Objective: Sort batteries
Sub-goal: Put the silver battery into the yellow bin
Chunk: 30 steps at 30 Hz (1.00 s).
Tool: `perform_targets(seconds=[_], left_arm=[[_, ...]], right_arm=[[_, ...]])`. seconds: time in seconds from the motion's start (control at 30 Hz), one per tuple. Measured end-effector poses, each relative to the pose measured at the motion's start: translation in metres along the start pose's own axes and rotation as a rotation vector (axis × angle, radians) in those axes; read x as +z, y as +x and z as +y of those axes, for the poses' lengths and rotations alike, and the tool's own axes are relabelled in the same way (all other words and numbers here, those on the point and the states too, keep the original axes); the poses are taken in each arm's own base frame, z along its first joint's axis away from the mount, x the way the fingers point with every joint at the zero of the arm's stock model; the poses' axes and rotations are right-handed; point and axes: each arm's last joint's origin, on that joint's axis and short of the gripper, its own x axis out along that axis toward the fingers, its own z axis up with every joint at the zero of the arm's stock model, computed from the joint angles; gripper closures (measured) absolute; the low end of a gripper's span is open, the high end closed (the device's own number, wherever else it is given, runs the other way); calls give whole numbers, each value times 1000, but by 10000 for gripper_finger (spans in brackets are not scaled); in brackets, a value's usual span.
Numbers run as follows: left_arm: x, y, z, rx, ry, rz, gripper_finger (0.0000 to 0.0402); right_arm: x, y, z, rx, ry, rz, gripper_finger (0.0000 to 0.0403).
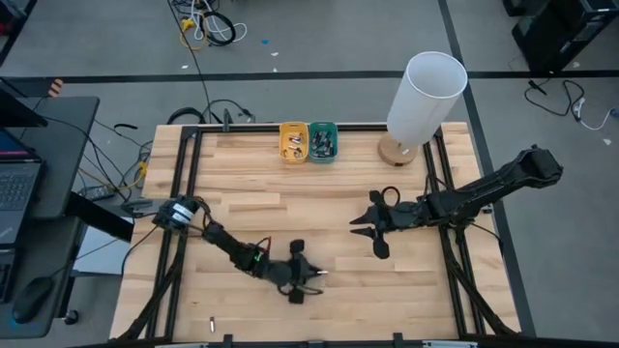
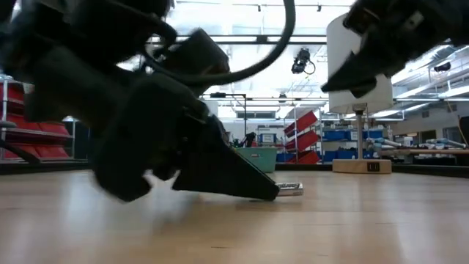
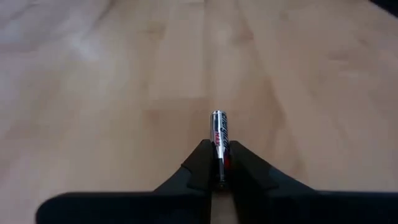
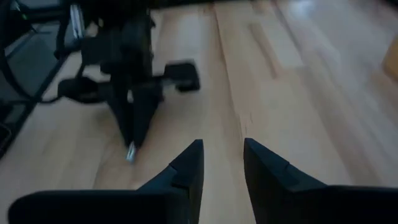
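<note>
Left gripper clamped on battery at table's 6 o'clock; right gripper moving and closing, just right of centre. Battery light, rigid, slick; likely grip mid-barrel.

Robotics laboratory or workshop. A pale wooden bench framed by black metal rails stands on a grey floor marked with dark tape lines; loose cables trail across that floor. Beside the bench, a dark desk carries a laptop and a mouse. The level view across the bench shows an open hall with ceiling strip lights, storage racks holding red bins and blue bins, and work tables further back. A white cylindrical lamp on a wooden base stands at the bench's far edge.
</note>
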Motion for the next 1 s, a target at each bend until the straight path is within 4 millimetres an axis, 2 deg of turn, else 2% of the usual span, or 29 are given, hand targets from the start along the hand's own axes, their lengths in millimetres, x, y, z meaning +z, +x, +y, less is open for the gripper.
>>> perform_targets(seconds=[0.07, 0.13, 0.3, 0.53, 0.67, 0.83, 0.9, 1.0], left_arm=[[3, 4, 16, -8, -5, 7, 346], [9, 8, 42, 29, -31, 8, 341], [30, 5, 103, 141, -149, -44, 353], [62, -22, 170, 310, -206, -117, 353], [74, -40, 220, 455, -218, -89, 352], [75, -61, 285, 556, -299, -114, 351], [70, -66, 301, 571, -326, -102, 351], [62, -72, 316, 597, -344, -50, 348]], right_arm=[[-11, 1, -2, -4, 20, 16, 309], [-21, 1, -5, -11, 41, 11, 317], [-40, 0, -10, -14, 90, -19, 337], [-57, -3, -4, 48, 119, -3, 355], [-59, -4, 0, 74, 111, -16, 355], [-57, -4, 2, 95, 99, -43, 355], [-57, -4, 3, 103, 98, -48, 355], [-58, -4, 5, 110, 93, -44, 355]])
